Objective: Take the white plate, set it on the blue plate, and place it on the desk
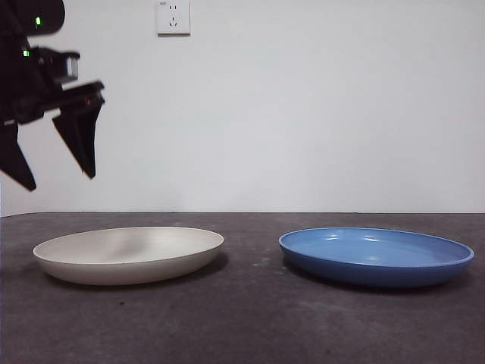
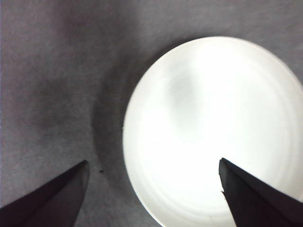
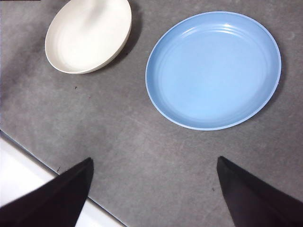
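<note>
Desk [image 1: 250, 318] bears both plates apart; left pincer [image 1: 57, 163] hangs spread, arm cut off.

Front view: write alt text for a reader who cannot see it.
A white plate and a blue plate sit apart on a dark desk. The open left gripper hangs above the white plate's outer side.

No text, label or number can be read anywhere.

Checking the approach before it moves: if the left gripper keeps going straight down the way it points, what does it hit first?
Probably the white plate, near its rim: the open left gripper hangs over its edge, though bare desk lies under one jaw.
</note>
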Robot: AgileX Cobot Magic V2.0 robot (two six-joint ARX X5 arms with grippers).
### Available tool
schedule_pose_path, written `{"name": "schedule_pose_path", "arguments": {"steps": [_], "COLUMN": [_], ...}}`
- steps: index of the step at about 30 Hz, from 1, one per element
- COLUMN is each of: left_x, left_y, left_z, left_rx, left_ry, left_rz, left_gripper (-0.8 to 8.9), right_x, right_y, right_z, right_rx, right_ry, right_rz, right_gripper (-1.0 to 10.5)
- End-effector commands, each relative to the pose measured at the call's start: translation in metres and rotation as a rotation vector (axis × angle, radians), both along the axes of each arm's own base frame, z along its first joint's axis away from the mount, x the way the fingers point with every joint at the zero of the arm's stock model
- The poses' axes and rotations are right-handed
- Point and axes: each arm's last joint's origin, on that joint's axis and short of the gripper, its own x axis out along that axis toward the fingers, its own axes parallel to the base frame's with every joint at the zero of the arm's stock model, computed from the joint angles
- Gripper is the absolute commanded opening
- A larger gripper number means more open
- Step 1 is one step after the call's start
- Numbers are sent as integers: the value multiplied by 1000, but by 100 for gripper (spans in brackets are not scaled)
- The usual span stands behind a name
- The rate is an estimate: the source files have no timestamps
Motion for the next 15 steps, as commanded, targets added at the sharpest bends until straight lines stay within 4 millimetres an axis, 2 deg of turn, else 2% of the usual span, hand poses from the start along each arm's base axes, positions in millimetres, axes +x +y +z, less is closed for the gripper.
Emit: {"name": "schedule_pose_path", "arguments": {"steps": [1, 15], "left_x": [13, 40], "left_y": [0, -4], "left_z": [-8, -57], "left_rx": [15, 15], "left_ry": [-2, 67], "left_rz": [-13, -20], "left_gripper": [437, 436], "right_x": [1, 2], "right_y": [1, 1], "right_z": [5, 5], "right_rx": [6, 7], "right_ry": [-18, -26], "right_rz": [0, 0], "right_gripper": [419, 419]}}
